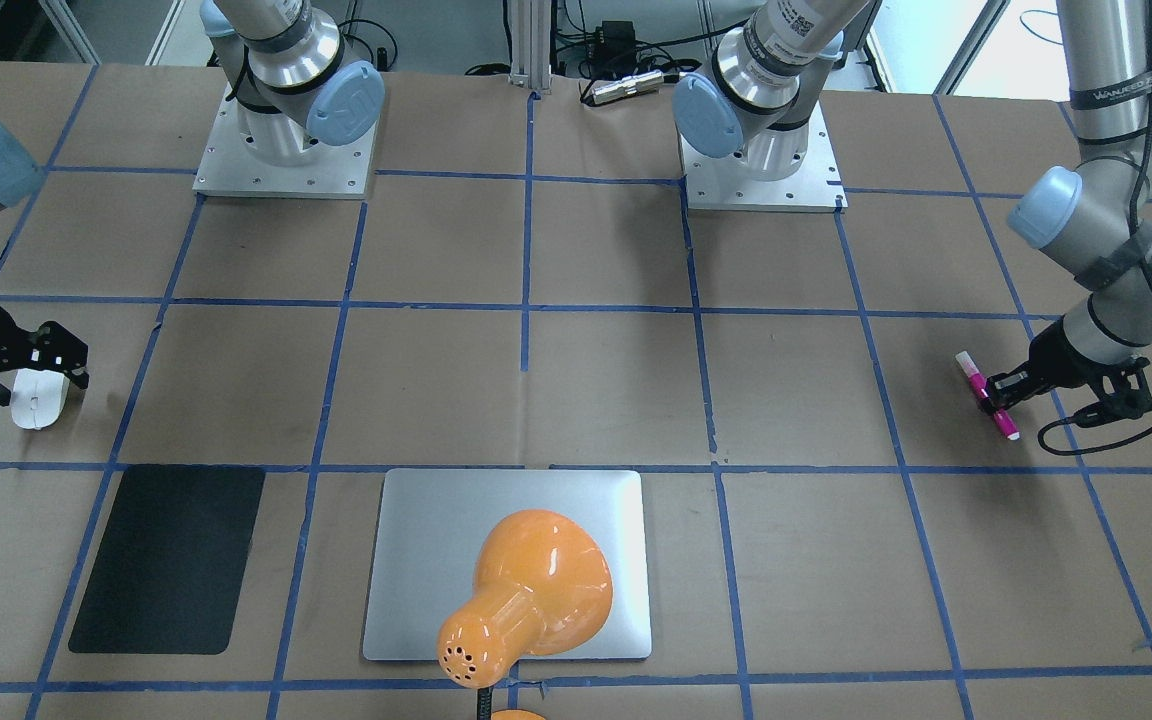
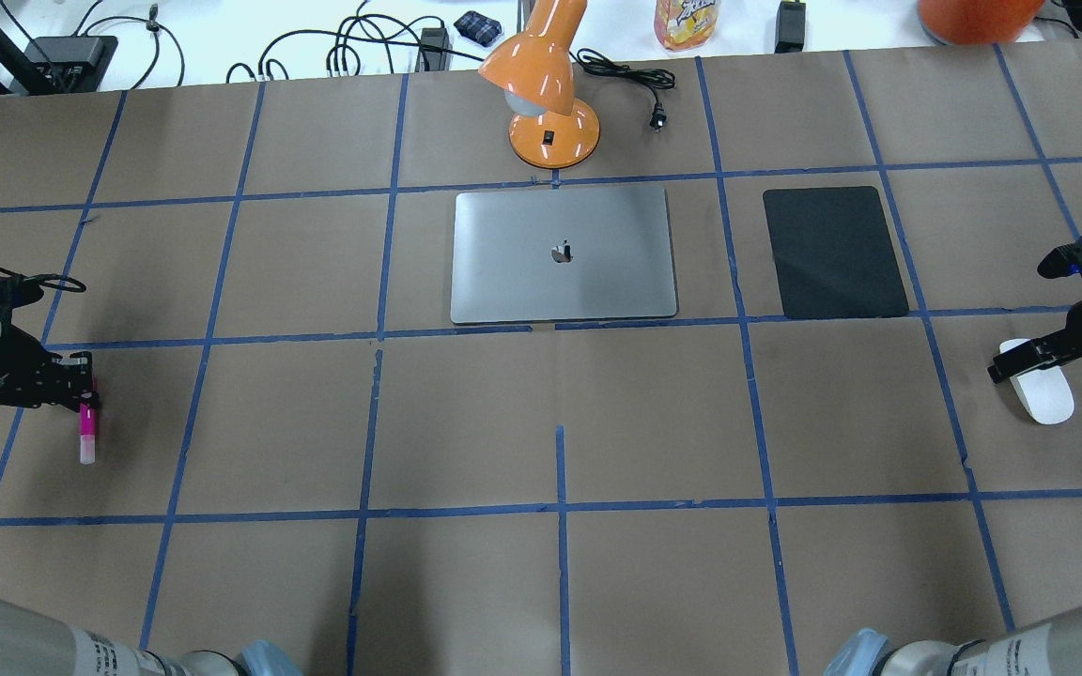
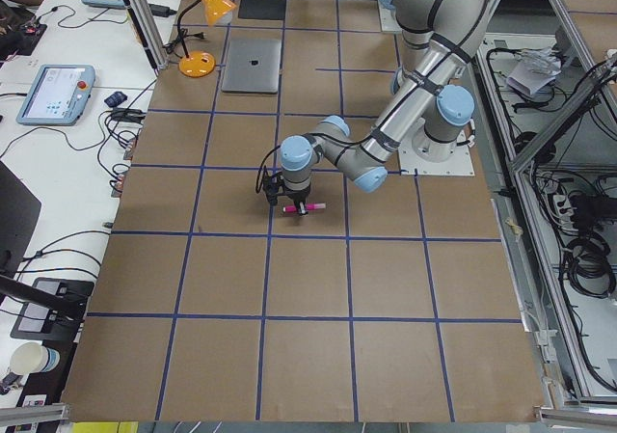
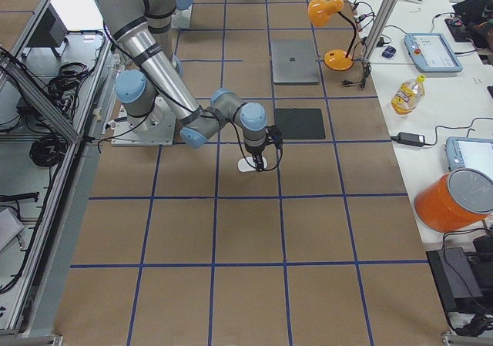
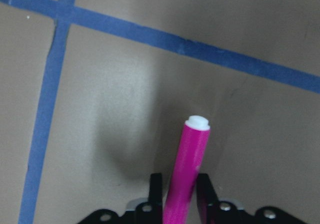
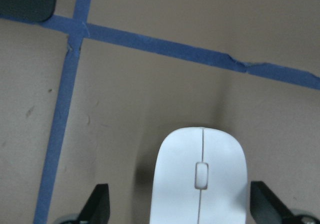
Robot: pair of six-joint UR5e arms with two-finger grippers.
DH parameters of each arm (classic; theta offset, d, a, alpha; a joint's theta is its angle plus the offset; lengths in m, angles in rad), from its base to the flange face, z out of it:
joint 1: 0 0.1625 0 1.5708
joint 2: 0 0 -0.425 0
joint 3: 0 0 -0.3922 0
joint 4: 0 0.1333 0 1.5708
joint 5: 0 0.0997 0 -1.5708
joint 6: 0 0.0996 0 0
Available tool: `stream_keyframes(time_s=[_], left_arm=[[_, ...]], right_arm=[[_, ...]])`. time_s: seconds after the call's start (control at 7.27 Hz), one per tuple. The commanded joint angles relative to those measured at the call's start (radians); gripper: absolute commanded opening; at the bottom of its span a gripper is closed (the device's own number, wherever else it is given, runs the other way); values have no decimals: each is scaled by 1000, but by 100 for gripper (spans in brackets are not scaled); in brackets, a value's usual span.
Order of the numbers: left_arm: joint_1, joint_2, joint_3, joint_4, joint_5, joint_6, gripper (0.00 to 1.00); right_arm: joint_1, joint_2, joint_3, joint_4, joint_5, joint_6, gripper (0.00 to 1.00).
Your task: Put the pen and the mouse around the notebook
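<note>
The left gripper point(image 5: 179, 186) is clamped on the pen point(image 5: 192, 154), the right gripper point(image 6: 182, 209) spread wide astride the mouse point(image 6: 200, 154), each well apart from the notebook point(image 2: 597, 282) at opposite table point(image 2: 654, 422) ends.

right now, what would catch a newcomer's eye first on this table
The glossy orange desk lamp at the far edge, just beyond the silver notebook. Then the two ends: the left gripper is shut on the magenta pen at far left, and the right gripper straddles the white mouse, open, at far right.
</note>
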Motion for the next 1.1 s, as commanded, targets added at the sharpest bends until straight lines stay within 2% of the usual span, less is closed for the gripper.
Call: stream_keyframes(time_s=[0.0, 0.14, 0.28, 0.41, 0.55, 0.69, 0.96], left_arm=[[-9, 25, 9, -46, 2, -9, 0], [-32, 72, 25, -156, -4, -65, 0], [-108, 144, 20, -201, -1, -96, 0], [-190, 193, 5, -244, -1, -234, 0], [-257, 226, -24, -247, 1, -380, 0], [-329, 244, -58, -246, -12, -542, 0], [-548, 250, -69, -241, -42, -1014, 0]], right_arm=[[-2, 16, -3, -9, -5, -7, 100], [-2, 13, -5, -6, -12, -7, 89], [-2, 12, 0, -6, -44, -2, 67], [-2, 12, -1, -4, -49, 0, 54], [-2, 12, 0, -1, -49, 0, 48], [-1, 7, -8, 7, -51, 4, 48], [48, -20, -122, 74, -28, 253, 50]])
